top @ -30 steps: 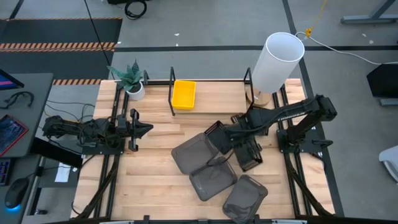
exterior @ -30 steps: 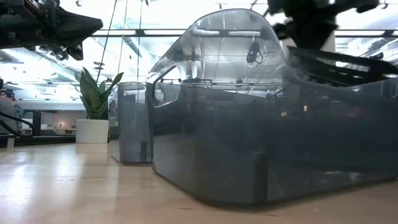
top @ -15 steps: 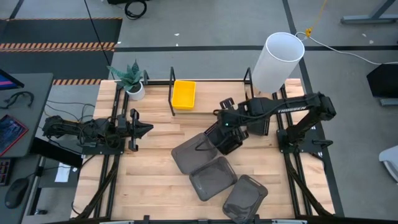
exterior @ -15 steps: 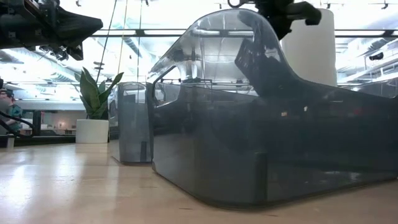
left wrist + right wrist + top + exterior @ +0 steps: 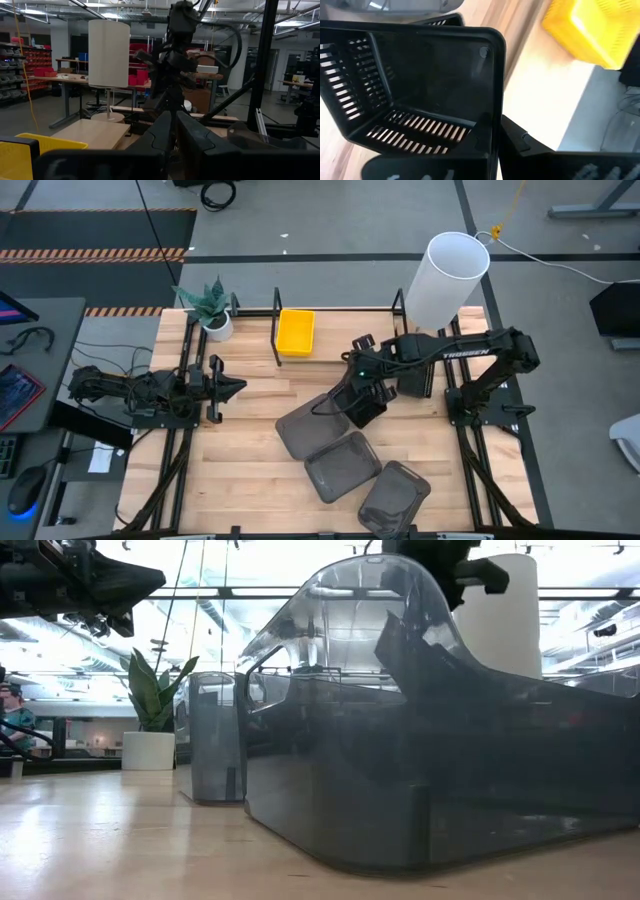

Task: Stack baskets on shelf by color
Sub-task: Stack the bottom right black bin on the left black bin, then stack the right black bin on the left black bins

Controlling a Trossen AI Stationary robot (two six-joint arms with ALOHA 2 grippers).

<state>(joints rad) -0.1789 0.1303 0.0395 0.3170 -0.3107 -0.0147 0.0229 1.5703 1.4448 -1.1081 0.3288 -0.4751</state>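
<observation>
My right gripper (image 5: pixel 362 383) reaches from the table's right to the middle and is shut on a black mesh basket (image 5: pixel 352 402), which fills the right wrist view (image 5: pixel 420 85). A second black mesh rim (image 5: pixel 440 21) shows just behind it. Three dark grey baskets (image 5: pixel 310 428) (image 5: pixel 342 465) (image 5: pixel 393 495) lie on their bases, overlapping, toward the near edge. A yellow basket (image 5: pixel 295 332) sits in the left bay of the wire shelf (image 5: pixel 340 310) at the far edge. My left gripper (image 5: pixel 225 388) waits shut at the left. My right gripper pinches one side wall of the black mesh basket near a corner (image 5: pixel 492 120), one finger inside the basket and one outside. The fingers come slanting down from the table's right. The basket is tilted, and its open side faces the wrist camera. I cannot tell whether it touches the basket behind it.
A tall white cylinder (image 5: pixel 445 275) stands at the shelf's right end and a potted plant (image 5: pixel 212 308) at its left. In the low view, a grey basket (image 5: pixel 450 760) stands close and blocks most of the sight. Bare wood lies between the left arm and the grey baskets.
My right gripper has carried the black mesh basket up from the near right, beside the grey baskets, toward the table's left and far side. It is now over the spot where the other black basket lay. The basket has tipped on the way.
</observation>
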